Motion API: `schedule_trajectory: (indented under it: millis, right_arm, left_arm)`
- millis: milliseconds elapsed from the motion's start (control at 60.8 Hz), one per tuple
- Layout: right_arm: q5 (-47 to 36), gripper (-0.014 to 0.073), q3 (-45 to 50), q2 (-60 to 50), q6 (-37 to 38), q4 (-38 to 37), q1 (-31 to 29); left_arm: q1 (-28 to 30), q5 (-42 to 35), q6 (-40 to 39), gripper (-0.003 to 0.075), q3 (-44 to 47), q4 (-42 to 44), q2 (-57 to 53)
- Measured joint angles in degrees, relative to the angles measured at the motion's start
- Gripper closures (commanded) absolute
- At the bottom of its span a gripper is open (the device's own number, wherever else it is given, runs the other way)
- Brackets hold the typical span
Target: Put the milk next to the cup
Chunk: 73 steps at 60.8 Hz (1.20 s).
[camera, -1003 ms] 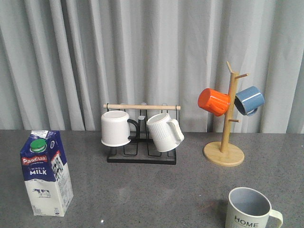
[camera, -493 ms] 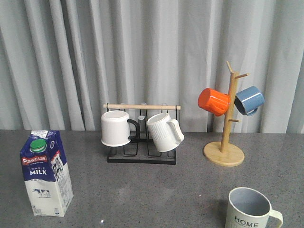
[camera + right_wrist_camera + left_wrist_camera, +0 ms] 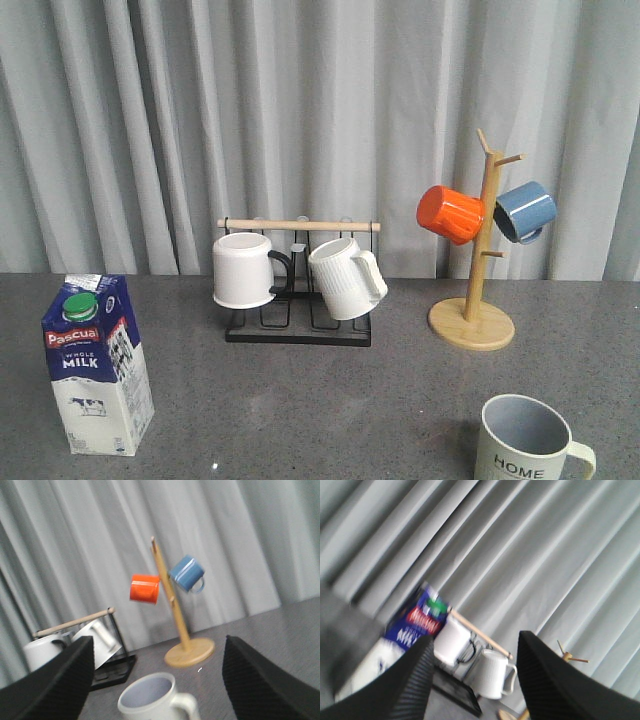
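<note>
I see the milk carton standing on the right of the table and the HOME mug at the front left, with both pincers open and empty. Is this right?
Not quite: the sides are swapped. In the front view the milk carton stands on the left of the table and the HOME mug sits at the front right. Both the left pincer and the right pincer are indeed open and empty.

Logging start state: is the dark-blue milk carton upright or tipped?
Upright: the dark-blue and white milk carton stands on its base, green cap on top.
</note>
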Motion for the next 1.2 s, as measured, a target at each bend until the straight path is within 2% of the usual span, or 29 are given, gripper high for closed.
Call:
schedule_trajectory:
  millis: [115, 230, 329, 427, 559, 740, 888, 1200]
  right_arm:
    - [10.5, 0.0079, -15.7, 7.9, -2.1, -3.4, 0.0]
    - [20.4, 0.009, -28.8, 17.2, -12.3, -0.6, 0.0]
    - [28.3, 0.0099, -37.7, 27.0, -25.4, 9.0, 0.0]
    - [36.4, 0.0111, -42.8, 35.4, -37.3, 21.0, 0.0]
    - [43.8, 0.0124, -42.4, 43.8, -43.4, 29.8, 0.0]
    - [44.2, 0.0124, -35.9, 51.8, -44.2, 31.2, 0.0]
    - [39.0, 0.0124, -31.0, 55.9, -44.2, 30.9, 0.0]
    - [29.9, 0.0124, -29.9, 64.3, -44.2, 28.0, 0.0]
  left_arm:
    - [0.0, 10.2, 0.6, 0.0343, -12.8, 10.1, 5.4]
    - [0.0, 23.4, 6.8, 0.0343, -24.7, 12.2, 14.5]
    - [0.0, 32.3, 19.1, 0.0343, -33.9, 8.9, 23.7]
    - [0.0, 37.0, 30.4, 0.0343, -39.3, 2.8, 31.6]
    - [0.0, 38.9, 39.3, 0.0343, -42.4, -5.6, 39.4]
    - [0.0, 39.8, 42.7, 0.0343, -42.6, -10.5, 44.7]
    - [0.0, 39.9, 43.1, 0.0343, -42.6, -10.7, 45.3]
    - [0.0, 39.9, 43.2, 0.0343, -42.6, -10.9, 45.3]
